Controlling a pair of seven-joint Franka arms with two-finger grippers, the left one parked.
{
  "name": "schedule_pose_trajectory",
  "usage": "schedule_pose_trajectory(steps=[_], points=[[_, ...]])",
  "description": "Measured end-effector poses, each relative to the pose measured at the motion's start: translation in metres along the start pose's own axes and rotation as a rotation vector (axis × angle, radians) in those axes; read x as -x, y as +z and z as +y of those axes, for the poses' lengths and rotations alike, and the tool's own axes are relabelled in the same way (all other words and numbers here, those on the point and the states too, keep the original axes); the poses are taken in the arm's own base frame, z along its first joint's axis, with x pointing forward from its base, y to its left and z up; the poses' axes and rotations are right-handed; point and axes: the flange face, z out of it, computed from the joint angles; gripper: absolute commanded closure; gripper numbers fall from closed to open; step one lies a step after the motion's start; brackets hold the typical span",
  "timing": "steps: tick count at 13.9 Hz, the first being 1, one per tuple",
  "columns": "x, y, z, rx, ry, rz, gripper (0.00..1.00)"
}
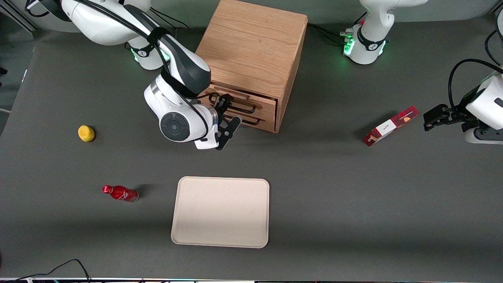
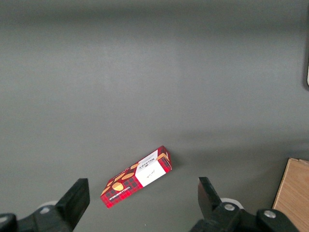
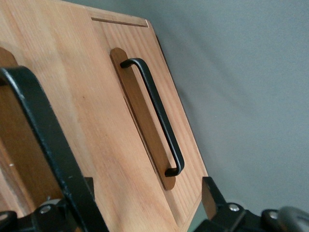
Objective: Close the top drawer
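**Two drawers, one left to shut**

Two drawers sit in the front of the oak cabinet (image 1: 251, 51), and the top drawer (image 1: 245, 103) juts out slightly past the cabinet face, its black wire handle (image 1: 232, 105) and wooden lip showing. The lower drawer (image 1: 257, 118) lies just beneath it with a similar handle.

The claw (image 1: 228, 118) hangs right in front of the drawer fronts, its fingers (image 3: 215, 203) spread apart with nothing between them. In the right wrist view the top drawer's handle (image 3: 48, 145) looms large and close beside one finger, while the lower drawer's handle (image 3: 157, 116) shows beyond it. That placement suits a push: the open fingers can bear against the drawer front or handle without needing to grip.

By my reading the drawer is nearly home but not flush, so the task is not yet finished.

Elsewhere on the grey tabletop (image 1: 334, 188) rest a beige tray (image 1: 221, 211), a red bottle (image 1: 120, 193) lying on its side, a yellow lemon-like fruit (image 1: 86, 133) and a red biscuit box (image 1: 390, 125), all well apart from the cabinet.
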Motion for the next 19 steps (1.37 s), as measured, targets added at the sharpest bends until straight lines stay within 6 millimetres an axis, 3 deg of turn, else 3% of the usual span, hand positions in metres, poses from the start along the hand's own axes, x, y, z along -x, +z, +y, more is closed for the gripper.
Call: schedule_pose_trajectory(steps=[12,19], points=[[-0.002,0.001,-0.007,0.005,0.011,-0.006,0.0],[-0.003,-0.01,-0.008,0.052,0.007,0.006,0.0]])
